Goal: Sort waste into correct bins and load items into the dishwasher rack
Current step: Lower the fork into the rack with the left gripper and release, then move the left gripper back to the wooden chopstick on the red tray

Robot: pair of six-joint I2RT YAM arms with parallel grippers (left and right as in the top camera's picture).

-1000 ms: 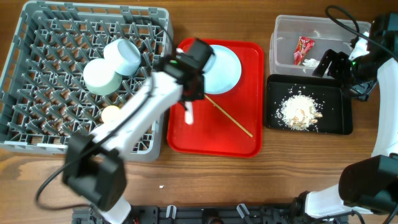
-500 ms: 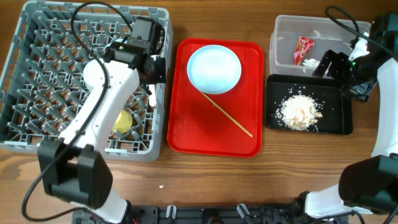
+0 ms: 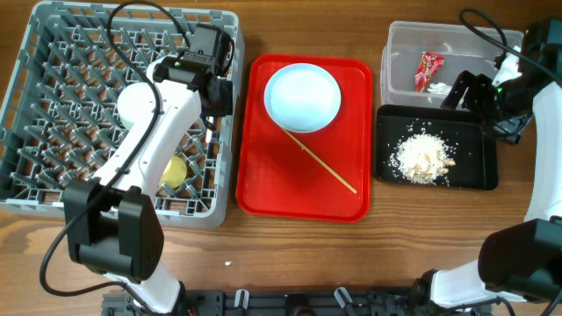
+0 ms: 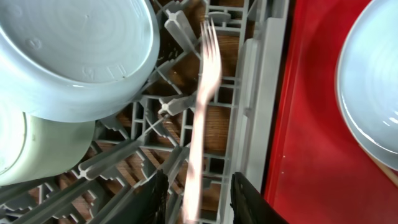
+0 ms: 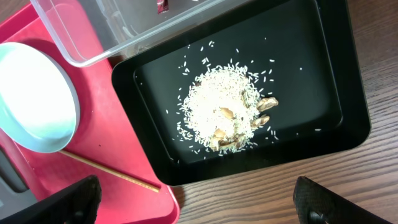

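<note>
Over the rack's edge, a fork could slip

Over by the right wall of the grey dishwasher rack [image 3: 53,189], the left gripper [image 4: 200,198] hangs with its two fingers a little apart. The white fork [image 4: 206,99] is between them, prongs pointing away. I can see a gap on each side of it, so nothing seems to be squeezing it. It looks blurry, as if it is loose.

That is the worry. The holes in the rack are big and the fork is thin. It could fall right through to the table, or tip sideways over the wall onto the red serving tray [image 3: 299,193]. It could also knock the pale blue bowl [image 4: 74,56] just beside it.

More work waits on the red tray: the pale blue plate [image 3: 302,96] and the wooden chopstick [image 3: 320,164]. An arm swinging across too low could bump the rack wall.

The right gripper [image 5: 193,208] is spread wide and holds nothing. It hangs above the black tray [image 3: 479,180] of food scraps [image 3: 424,156], well away from all this.
</note>
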